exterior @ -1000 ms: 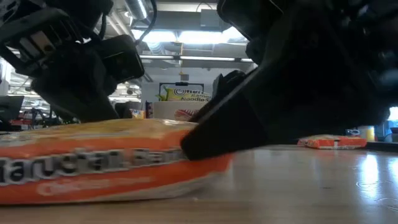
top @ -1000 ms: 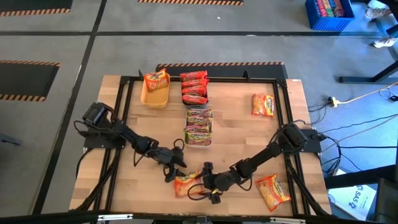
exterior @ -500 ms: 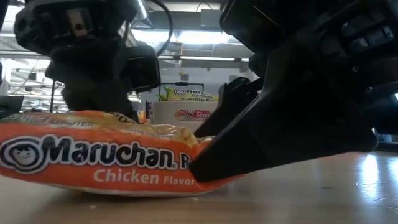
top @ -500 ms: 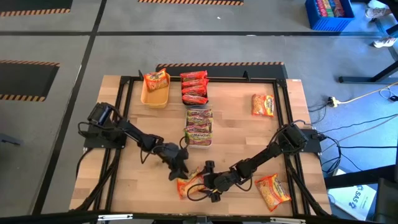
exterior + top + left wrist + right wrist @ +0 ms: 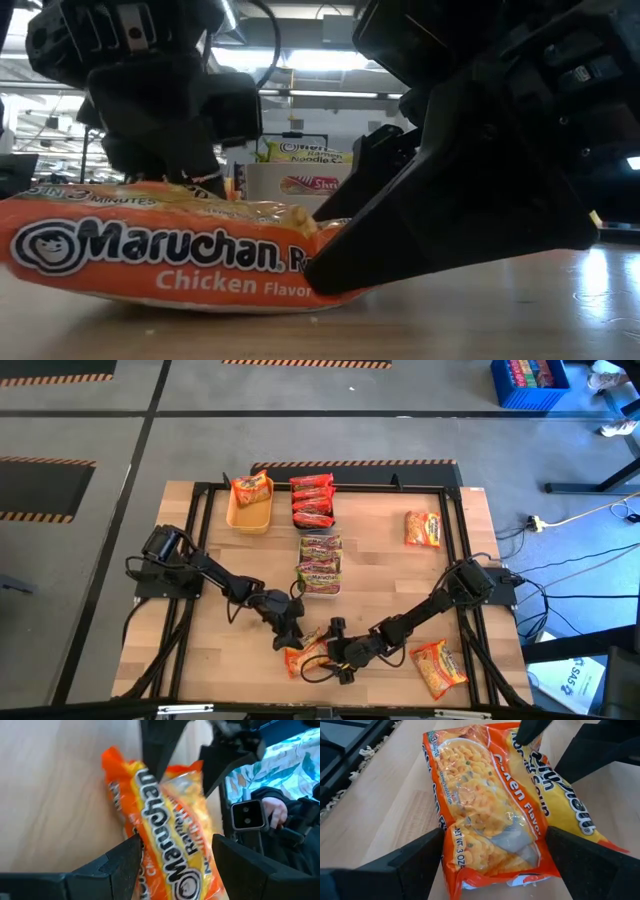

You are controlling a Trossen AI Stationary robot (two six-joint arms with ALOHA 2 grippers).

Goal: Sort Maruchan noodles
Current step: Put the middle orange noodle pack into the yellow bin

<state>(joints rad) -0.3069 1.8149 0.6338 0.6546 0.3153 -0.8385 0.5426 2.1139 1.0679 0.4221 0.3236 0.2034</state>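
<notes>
With most packets (image 5: pixel 312 501) sorted, both open grippers (image 5: pixel 288 628) (image 5: pixel 334 652) are straddling one orange packet (image 5: pixel 300 656), gripping nothing; two are remaining.

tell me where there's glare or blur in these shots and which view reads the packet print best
Low view: bright ceiling lights blow out behind the arms, the tabletop reflects light, yet the orange packet print reads sharpest. Left wrist view: packet print soft, background blurred. Right wrist view: glare on the packet's clear window, near fingers out of focus.

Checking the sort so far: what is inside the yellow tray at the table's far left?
One orange-yellow packet lies at the far end of the yellow tray; the near part shows bare tray floor. Whether a second packet lies beneath it cannot be seen.
</notes>
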